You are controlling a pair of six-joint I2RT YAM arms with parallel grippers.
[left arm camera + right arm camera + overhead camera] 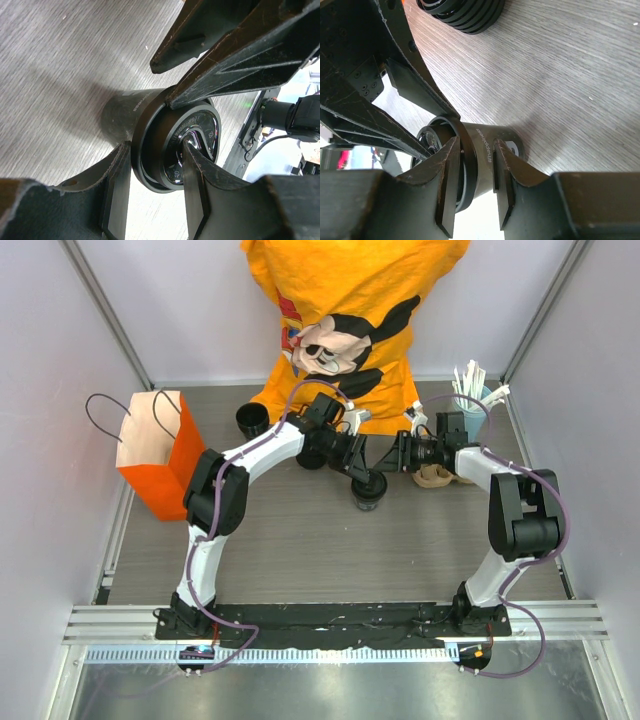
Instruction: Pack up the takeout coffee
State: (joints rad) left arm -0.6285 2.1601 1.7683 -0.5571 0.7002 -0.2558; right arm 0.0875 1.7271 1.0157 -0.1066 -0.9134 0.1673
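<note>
The takeout coffee (368,492), a small black cup with a black lid, stands upright mid-table. In the left wrist view my left gripper (156,147) is shut on the lid (195,132): one finger lies on the lid's top, the other against the outside of its rim. From the other side comes my right gripper (475,142), partly open. One of its fingertips (447,165) is at the lid's rim, the other is on the cup's side (485,145) by small white lettering. Its fingers (240,60) also show in the left wrist view. Both grippers (372,478) meet over the cup.
An orange paper bag (155,455) with cord handles stands open at the left. An open black cup (252,420) is at the back. A stack of black lids (465,15) lies near the cup. A tub of stirrers (470,390) and a brown holder (435,478) sit right. An orange (350,320) cloth with a cartoon mouse is behind.
</note>
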